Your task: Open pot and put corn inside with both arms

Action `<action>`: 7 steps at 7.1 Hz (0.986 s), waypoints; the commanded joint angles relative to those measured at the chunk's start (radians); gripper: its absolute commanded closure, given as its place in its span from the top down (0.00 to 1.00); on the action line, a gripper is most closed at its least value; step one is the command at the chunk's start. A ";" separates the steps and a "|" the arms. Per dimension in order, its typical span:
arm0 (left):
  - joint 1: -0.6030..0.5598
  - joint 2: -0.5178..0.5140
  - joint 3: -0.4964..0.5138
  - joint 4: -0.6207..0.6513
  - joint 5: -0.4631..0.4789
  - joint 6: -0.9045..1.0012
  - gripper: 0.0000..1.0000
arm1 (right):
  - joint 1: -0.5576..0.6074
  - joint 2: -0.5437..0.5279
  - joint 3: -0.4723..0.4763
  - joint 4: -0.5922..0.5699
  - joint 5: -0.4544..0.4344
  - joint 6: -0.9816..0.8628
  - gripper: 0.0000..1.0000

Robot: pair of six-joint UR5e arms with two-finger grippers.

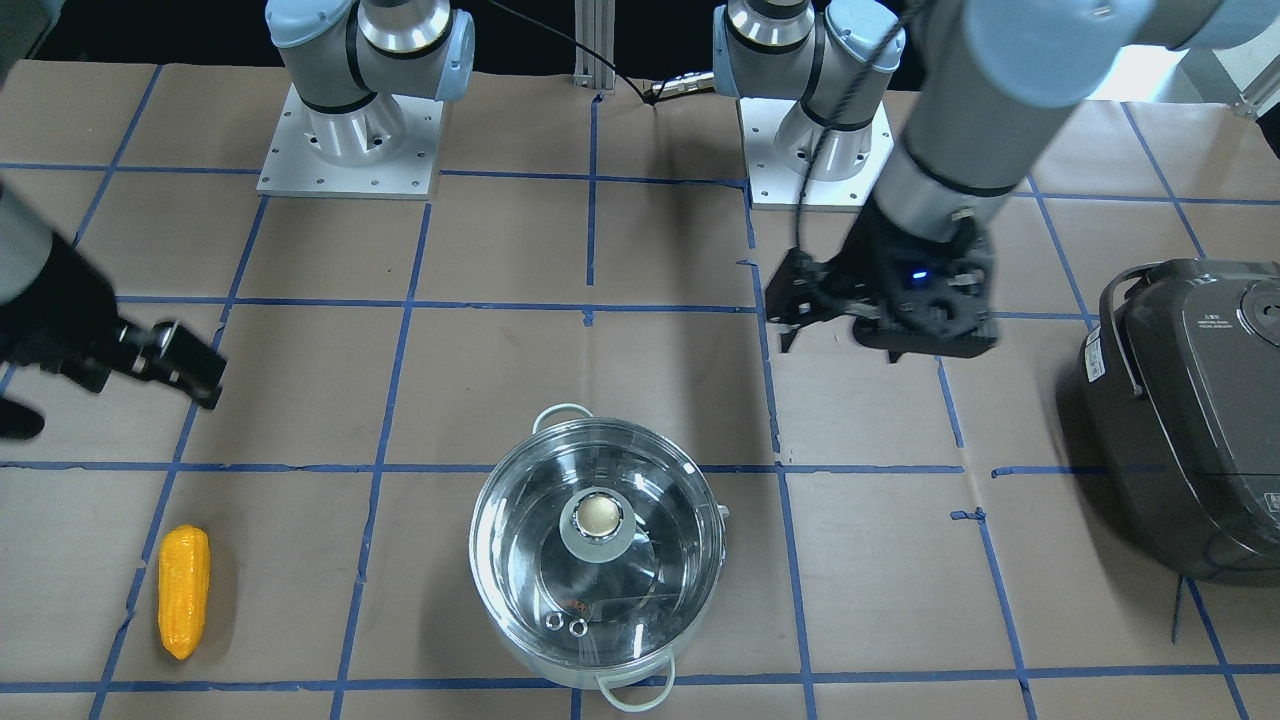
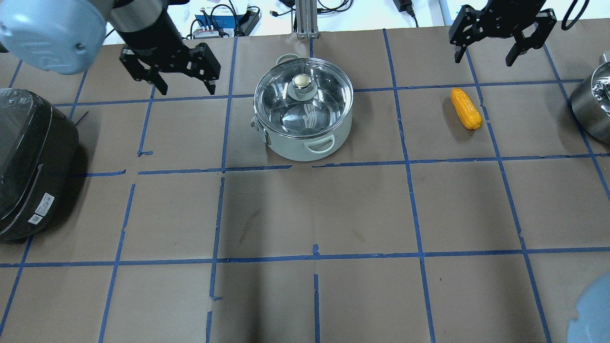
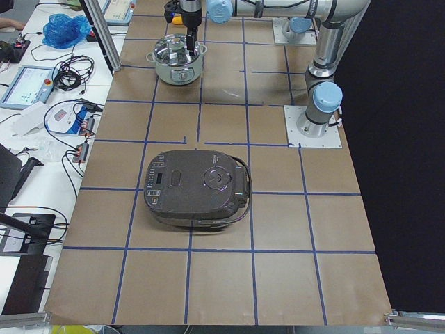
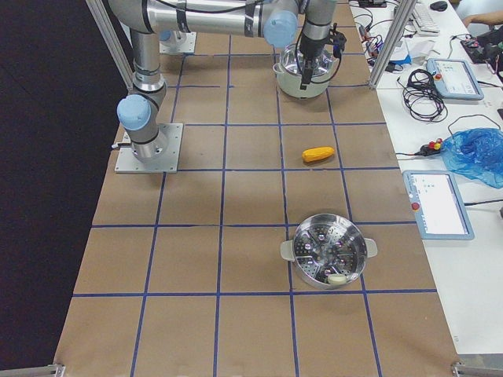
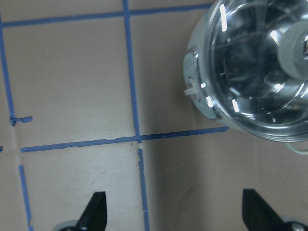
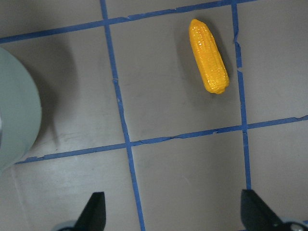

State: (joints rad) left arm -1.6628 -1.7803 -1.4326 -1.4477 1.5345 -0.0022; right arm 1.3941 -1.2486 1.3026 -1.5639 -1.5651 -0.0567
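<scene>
Corn (image 6: 209, 57) lies at one o'clock from your right pincer (image 6: 169, 193), long axis eleven-to-five; both spread, left pincer (image 5: 172, 192) nearer the pot (image 5: 250, 72).

table (image 2: 333, 214) | paper-covered, blue-taped grid | on it: pot (image 2: 295, 148), corn (image 2: 466, 108), rice cooker (image 2: 28, 157), steamer pot (image 2: 586, 112)

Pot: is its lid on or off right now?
On. The glass lid sits flat across the pot, knob centred; the left gripper and right gripper hang open, apart from it.
</scene>
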 commanded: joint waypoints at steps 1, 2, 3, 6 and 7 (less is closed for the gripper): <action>-0.177 -0.164 0.100 0.122 -0.002 -0.153 1.00 | -0.055 0.174 0.009 -0.182 0.002 -0.196 1.00; -0.220 -0.238 0.201 0.106 0.007 -0.177 1.00 | -0.055 0.261 0.027 -0.331 0.002 -0.218 1.00; -0.230 -0.299 0.260 0.105 0.000 -0.179 1.00 | -0.056 0.312 0.056 -0.432 0.000 -0.297 1.00; -0.238 -0.357 0.279 0.138 0.009 -0.171 1.00 | -0.084 0.339 0.156 -0.528 0.000 -0.308 1.00; -0.236 -0.354 0.270 0.138 0.012 -0.164 1.00 | -0.089 0.339 0.182 -0.553 0.005 -0.308 0.93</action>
State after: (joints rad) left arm -1.8995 -2.1313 -1.1569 -1.3149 1.5411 -0.1737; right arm 1.3163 -0.9123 1.4492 -2.0835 -1.5634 -0.3639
